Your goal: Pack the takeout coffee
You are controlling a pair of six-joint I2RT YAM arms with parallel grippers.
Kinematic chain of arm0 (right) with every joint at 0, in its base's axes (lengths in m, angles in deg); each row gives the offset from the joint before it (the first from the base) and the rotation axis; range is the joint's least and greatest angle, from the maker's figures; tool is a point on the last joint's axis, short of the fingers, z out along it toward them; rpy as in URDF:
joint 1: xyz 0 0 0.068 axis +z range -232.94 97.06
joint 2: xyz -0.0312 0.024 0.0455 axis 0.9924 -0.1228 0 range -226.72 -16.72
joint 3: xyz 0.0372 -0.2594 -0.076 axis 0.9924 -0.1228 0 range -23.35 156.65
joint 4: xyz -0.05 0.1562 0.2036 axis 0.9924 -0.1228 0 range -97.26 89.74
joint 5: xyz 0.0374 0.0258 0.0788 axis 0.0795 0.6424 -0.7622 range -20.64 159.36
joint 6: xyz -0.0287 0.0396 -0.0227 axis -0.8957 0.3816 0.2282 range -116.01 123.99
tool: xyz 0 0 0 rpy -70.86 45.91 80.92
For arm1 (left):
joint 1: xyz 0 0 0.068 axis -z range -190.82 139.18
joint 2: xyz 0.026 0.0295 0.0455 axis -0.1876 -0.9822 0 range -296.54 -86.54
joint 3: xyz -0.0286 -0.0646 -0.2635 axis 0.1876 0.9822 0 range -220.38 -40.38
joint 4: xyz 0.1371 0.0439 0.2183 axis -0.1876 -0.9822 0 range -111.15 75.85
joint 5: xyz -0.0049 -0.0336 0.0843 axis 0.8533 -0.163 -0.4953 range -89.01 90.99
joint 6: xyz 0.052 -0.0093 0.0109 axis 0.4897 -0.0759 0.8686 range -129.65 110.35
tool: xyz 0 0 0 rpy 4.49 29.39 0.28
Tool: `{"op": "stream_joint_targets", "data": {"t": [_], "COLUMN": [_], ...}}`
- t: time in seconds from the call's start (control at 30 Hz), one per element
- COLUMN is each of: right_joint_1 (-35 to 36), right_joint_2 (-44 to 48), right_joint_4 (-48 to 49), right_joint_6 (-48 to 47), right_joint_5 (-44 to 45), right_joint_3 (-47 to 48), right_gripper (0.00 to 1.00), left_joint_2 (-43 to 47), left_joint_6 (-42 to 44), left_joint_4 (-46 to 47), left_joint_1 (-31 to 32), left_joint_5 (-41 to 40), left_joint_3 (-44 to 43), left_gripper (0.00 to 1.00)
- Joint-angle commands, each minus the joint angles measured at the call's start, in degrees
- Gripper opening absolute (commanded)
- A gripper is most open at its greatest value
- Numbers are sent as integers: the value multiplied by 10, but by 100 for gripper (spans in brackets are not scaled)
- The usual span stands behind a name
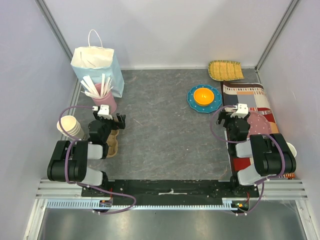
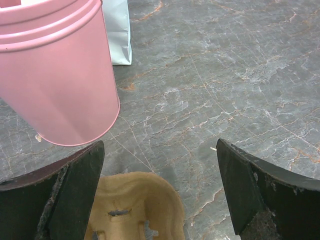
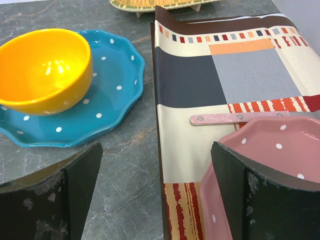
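Note:
No white cup with a black lid shows in any view; the takeout coffee is hidden or out of view. A white rounded object point(image 1: 291, 149) peeks out behind my right arm, and I cannot tell what it is. My left gripper point(image 1: 111, 121) is open and empty above a tan cardboard cup carrier point(image 1: 113, 143). In the left wrist view the gripper point(image 2: 160, 190) has its jaws wide apart over the carrier point(image 2: 137, 205). A light blue paper bag point(image 1: 97, 65) stands at the back left. My right gripper point(image 1: 232, 116) point(image 3: 157, 190) is open and empty over the placemat's left edge.
A pink cup of white sticks point(image 1: 102, 97) point(image 2: 60, 75) stands by the bag point(image 2: 117, 30). Stacked cream cups point(image 1: 70, 127) are at the left. An orange bowl point(image 1: 204, 95) point(image 3: 45, 67) sits on a teal plate point(image 1: 192, 102) point(image 3: 115, 75). Right: striped placemat point(image 1: 247, 95) point(image 3: 200, 80), pink plate point(image 1: 260, 122) point(image 3: 270, 150), woven tray point(image 1: 226, 70).

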Motion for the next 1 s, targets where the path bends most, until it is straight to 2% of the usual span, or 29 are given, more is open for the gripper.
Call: {"op": "stream_joint_targets", "data": {"t": [0.0,0.17,0.37,0.5,0.57,0.6,0.67,0.8,0.97], "right_joint_1": [3,3,3,2,2,2,2,3,4], "right_joint_2": [-3,3,116,183,220,232,266,326,341], "right_joint_4": [13,20,-100,-126,-147,-160,-205,-255,-285], "right_joint_6": [-7,-5,2,30,42,45,50,80,102], "right_joint_5": [-7,-6,19,20,-14,-23,-48,-67,-120], "right_joint_3": [11,6,21,19,21,24,36,49,72], "right_gripper": [98,98,98,98,98,98,98,98,98], "left_joint_2": [2,2,31,71,85,90,109,145,173], "left_joint_6": [20,20,17,15,20,39,49,72,129], "left_joint_4": [21,20,9,-115,-171,-241,-303,-425,-647], "left_joint_1": [-3,-3,-3,-3,-3,-3,-3,-3,-3], "left_joint_5": [-9,-10,-21,-28,30,58,111,124,140], "left_joint_3": [-9,-9,-10,-43,-74,-85,-114,-149,-220], "left_gripper": [100,100,99,98,96,93,91,88,84]}}
